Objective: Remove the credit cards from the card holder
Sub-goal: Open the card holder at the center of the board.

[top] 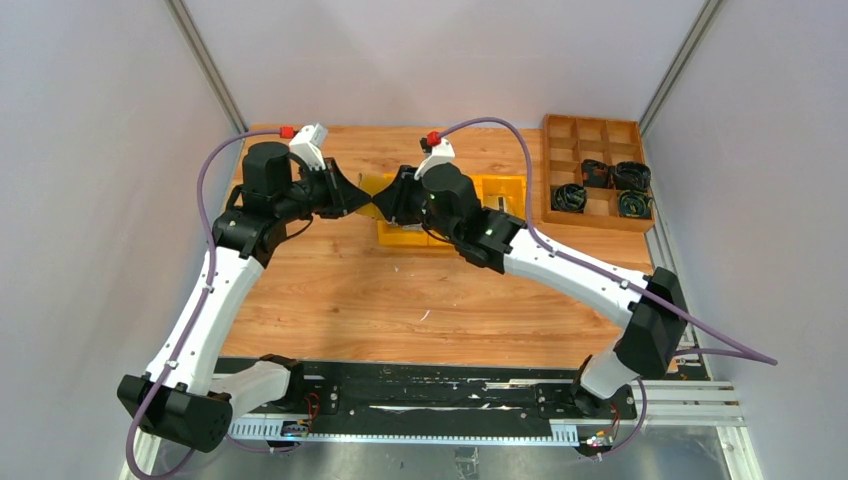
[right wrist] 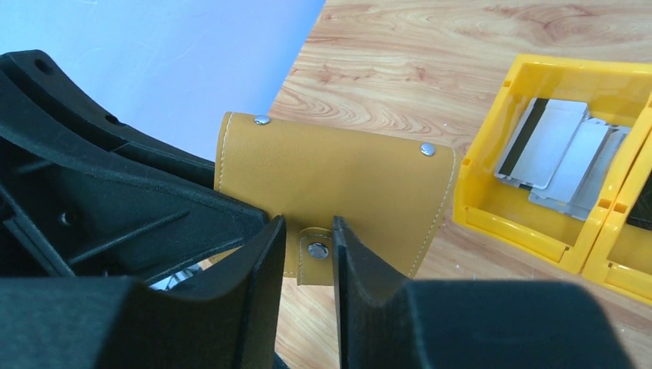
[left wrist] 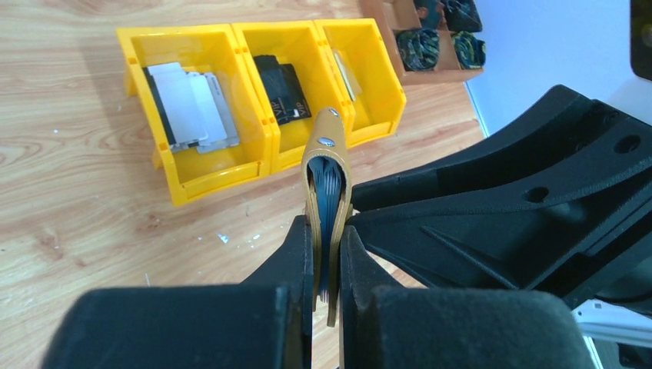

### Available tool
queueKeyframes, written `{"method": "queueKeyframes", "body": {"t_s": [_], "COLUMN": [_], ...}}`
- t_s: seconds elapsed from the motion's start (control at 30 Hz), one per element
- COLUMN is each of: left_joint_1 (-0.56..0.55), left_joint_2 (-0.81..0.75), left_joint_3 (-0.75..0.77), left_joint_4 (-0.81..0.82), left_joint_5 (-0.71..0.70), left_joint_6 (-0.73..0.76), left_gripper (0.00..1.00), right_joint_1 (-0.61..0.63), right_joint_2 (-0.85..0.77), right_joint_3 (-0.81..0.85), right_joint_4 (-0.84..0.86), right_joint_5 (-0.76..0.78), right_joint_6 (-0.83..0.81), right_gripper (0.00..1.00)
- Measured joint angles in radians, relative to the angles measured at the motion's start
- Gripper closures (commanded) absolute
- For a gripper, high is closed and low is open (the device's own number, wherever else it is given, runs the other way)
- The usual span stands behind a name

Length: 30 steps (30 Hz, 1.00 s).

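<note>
Left pincer [left wrist: 324, 231]: clenched on the holder, one finger flat against each cover.
Holder: a mustard-yellow, stitched, leather-look folding card holder [left wrist: 329, 165]. It is held on edge above the wooden surface [top: 350, 300], toward 10 o'clock from its middle in the overhead view.
Cards inside: thin blue-grey credit cards [left wrist: 328, 196] are packed between the covers, with only their edges showing at the open side.
Handling: the holder is probably light, with a soft cover that gives under pressure, so it is best gripped across both covers. The cards look stiff, thin and slick. The exposed edges are the place to take them, one or two at a time.
Right pincer [right wrist: 307, 231]: its fingers stand close on either side of the small riveted strap tab [right wrist: 314, 257]. I cannot tell whether they actually pinch it.
Bins: three bright yellow plastic bins [left wrist: 219, 165] lie at 3 o'clock from the holder. The one nearest the holder contains pale grey flat cards [left wrist: 188, 104], and the middle one a black block [left wrist: 281, 88].
Tray: a brown wooden divided tray [top: 562, 135] sits well apart at 2 o'clock.
</note>
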Motion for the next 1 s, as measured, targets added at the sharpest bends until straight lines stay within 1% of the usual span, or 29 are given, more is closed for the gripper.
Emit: {"method": "queueKeyframes", "body": {"t_s": [0.03, 0.1, 0.13, 0.17, 0.2, 0.27, 0.4, 0.5, 0.6, 0.73, 0.87, 1.0], "left_joint_1": [0.001, 0.005, 0.006, 0.006, 0.007, 0.013, 0.026, 0.035, 0.041, 0.048, 0.06, 0.071], "left_joint_2": [0.0, 0.0, 0.0, 0.0, 0.0, 0.0, -0.006, -0.009, -0.009, -0.009, -0.009, -0.009], "left_joint_3": [0.0, 0.0, 0.0, 0.0, 0.0, 0.0, 0.0, 0.0, 0.0, 0.0, 0.0, 0.001], "left_joint_4": [0.0, -0.002, -0.002, -0.003, -0.004, -0.007, -0.015, -0.015, -0.015, -0.015, -0.016, -0.014], "left_joint_5": [-0.009, -0.023, -0.026, -0.031, -0.035, -0.037, -0.029, -0.022, -0.017, -0.014, -0.009, 0.001], "left_joint_6": [0.0, 0.0, 0.0, 0.001, 0.0, 0.0, -0.001, -0.007, -0.017, -0.029, -0.051, -0.086], "left_gripper": [1.0, 1.0, 1.0, 1.0, 1.0, 1.0, 1.0, 1.0, 1.0, 1.0, 1.0, 1.0], "right_joint_1": [0.003, 0.013, 0.019, 0.027, 0.037, 0.05, 0.064, 0.07, 0.074, 0.074, 0.074, 0.074], "right_joint_2": [0.01, 0.029, 0.039, 0.048, 0.057, 0.064, 0.065, 0.066, 0.068, 0.07, 0.07, 0.068], "right_joint_3": [0.014, 0.043, 0.062, 0.081, 0.1, 0.116, 0.117, 0.116, 0.116, 0.109, 0.092, 0.084], "right_joint_4": [-0.008, -0.03, -0.05, -0.072, -0.094, -0.117, -0.13, -0.132, -0.13, -0.112, -0.08, -0.06], "right_joint_5": [0.008, 0.036, 0.058, 0.077, 0.102, 0.135, 0.174, 0.179, 0.177, 0.171, 0.171, 0.168], "right_joint_6": [-0.001, -0.008, -0.011, -0.016, -0.023, -0.032, -0.034, -0.032, -0.026, -0.014, 0.005, 0.02], "right_gripper": [0.75, 0.75, 0.7, 0.59, 0.54, 0.52, 0.52, 0.56, 0.58, 0.59, 0.62, 0.62]}}
